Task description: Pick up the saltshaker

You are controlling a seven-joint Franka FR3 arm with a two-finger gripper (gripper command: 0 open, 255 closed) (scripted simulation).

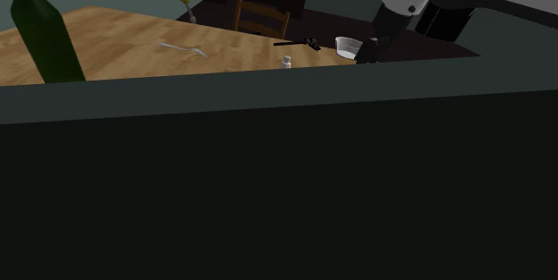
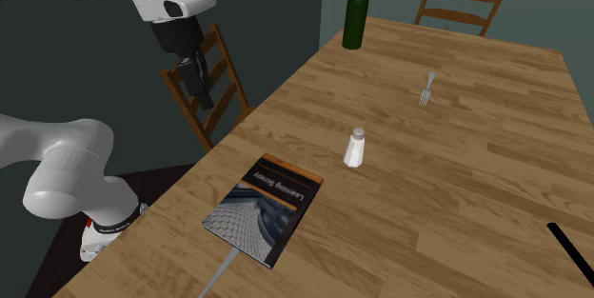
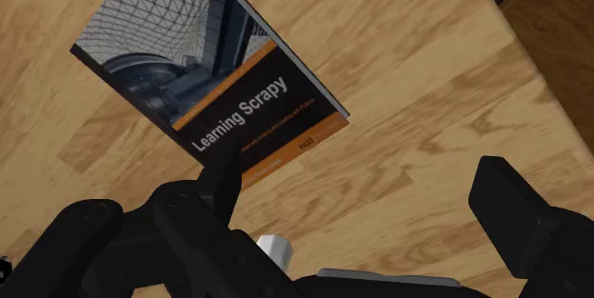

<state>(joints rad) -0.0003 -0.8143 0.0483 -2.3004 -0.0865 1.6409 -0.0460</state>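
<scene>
The saltshaker is a small white shaker with a grey cap, standing upright on the wooden table just past the title end of a book. In the shoulder view the saltshaker peeks over a dark slab. My gripper hangs well above the table's edge on the second exterior view's left, apart from the shaker. In the wrist view the gripper is open over the book, nothing between its fingers. A small white piece by the gripper's body may be the shaker.
On the table stand a green bottle and a white bowl, and a fork and a black tool lie there. Wooden chairs stand at the far end and under my arm. A dark slab blocks the shoulder view.
</scene>
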